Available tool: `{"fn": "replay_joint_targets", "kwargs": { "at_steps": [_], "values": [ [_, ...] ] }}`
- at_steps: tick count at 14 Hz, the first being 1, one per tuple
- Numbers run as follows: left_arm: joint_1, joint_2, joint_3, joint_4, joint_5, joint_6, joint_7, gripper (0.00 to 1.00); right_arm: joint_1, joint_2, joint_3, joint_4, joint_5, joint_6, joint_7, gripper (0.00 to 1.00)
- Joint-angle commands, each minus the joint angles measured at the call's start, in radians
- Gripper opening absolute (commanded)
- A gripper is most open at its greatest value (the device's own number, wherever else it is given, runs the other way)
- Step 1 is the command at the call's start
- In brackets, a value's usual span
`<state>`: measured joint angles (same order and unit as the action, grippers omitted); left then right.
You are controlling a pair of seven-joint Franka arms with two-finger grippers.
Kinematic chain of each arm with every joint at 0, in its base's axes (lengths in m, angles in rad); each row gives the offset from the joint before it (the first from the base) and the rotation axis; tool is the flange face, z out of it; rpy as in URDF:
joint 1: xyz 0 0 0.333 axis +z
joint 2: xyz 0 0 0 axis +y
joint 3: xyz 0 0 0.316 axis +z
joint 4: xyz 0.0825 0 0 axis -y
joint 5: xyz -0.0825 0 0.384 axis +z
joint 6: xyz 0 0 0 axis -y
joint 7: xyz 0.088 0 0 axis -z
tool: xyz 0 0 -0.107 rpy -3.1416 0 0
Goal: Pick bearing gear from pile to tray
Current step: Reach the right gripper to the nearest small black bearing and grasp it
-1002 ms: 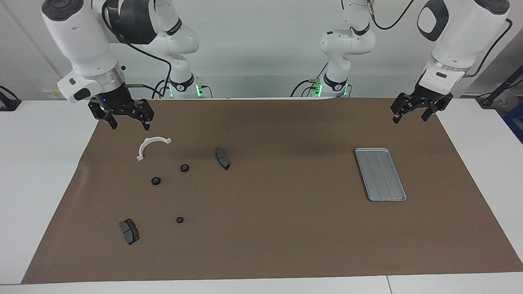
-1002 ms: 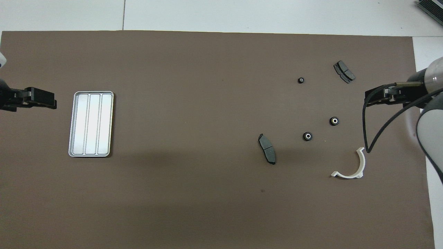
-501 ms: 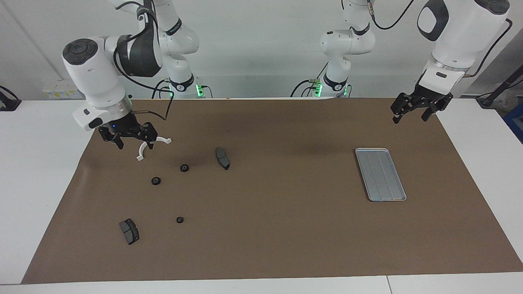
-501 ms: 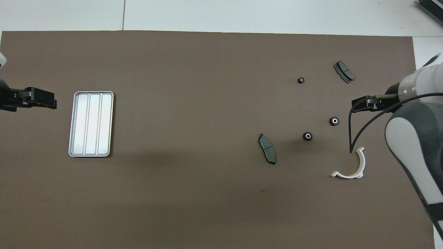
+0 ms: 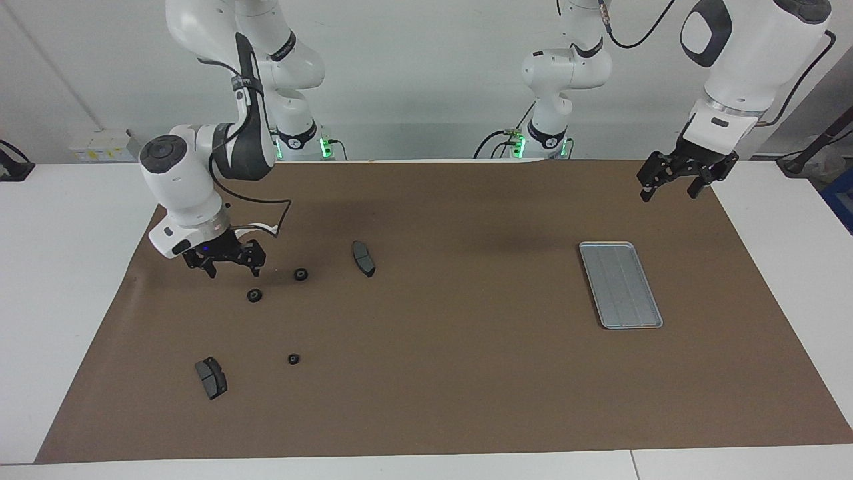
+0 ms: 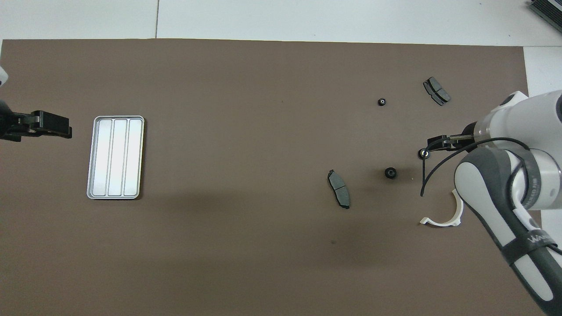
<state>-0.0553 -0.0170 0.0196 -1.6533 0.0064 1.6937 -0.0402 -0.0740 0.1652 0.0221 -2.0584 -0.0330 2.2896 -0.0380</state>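
Note:
The pile lies toward the right arm's end of the brown mat: three small black gears (image 5: pixel 254 295) (image 5: pixel 301 274) (image 5: pixel 293 359), two dark grey brake-pad pieces (image 5: pixel 363 258) (image 5: pixel 211 377) and a white curved bracket (image 5: pixel 266 229), partly hidden by the right arm. My right gripper (image 5: pixel 233 270) is open and empty, low over the mat beside one gear (image 6: pixel 424 153). The silver ridged tray (image 5: pixel 621 285) lies empty toward the left arm's end. My left gripper (image 5: pixel 670 189) is open and waits raised over the mat's corner near the tray.
The brown mat (image 5: pixel 466 373) covers most of the white table. In the overhead view show the tray (image 6: pixel 115 157), bracket (image 6: pixel 443 215), the other gears (image 6: pixel 390 173) (image 6: pixel 382 102), the right gripper (image 6: pixel 434 142) and the left gripper (image 6: pixel 44 125).
My right gripper has come down and moved away from the robots, from high over the mat to low beside the gears. The left arm and all parts have not moved.

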Motion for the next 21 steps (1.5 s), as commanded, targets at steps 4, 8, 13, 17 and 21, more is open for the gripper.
{"fn": "replay_joint_targets", "kwargs": {
  "at_steps": [4, 8, 13, 17, 21],
  "values": [
    [0.006, -0.017, -0.003, -0.006, -0.011, -0.009, 0.002, 1.00, -0.012, 0.077, 0.009, -0.035, 0.015, 0.140, -0.031, 1.00],
    [0.006, -0.017, -0.003, -0.006, -0.011, -0.009, 0.002, 1.00, -0.009, 0.106, 0.009, -0.066, 0.015, 0.203, -0.028, 1.00],
    [0.006, -0.017, -0.003, -0.006, -0.011, -0.009, 0.002, 1.00, -0.003, 0.105, 0.009, -0.091, 0.015, 0.232, -0.030, 0.85],
    [0.006, -0.017, -0.003, -0.006, -0.011, -0.009, 0.002, 1.00, -0.003, 0.105, 0.009, -0.095, 0.015, 0.234, -0.031, 0.76],
    [0.006, -0.017, -0.003, -0.006, -0.011, -0.009, 0.002, 1.00, -0.001, 0.105, 0.009, -0.095, 0.015, 0.235, -0.030, 0.55]
  ]
}}
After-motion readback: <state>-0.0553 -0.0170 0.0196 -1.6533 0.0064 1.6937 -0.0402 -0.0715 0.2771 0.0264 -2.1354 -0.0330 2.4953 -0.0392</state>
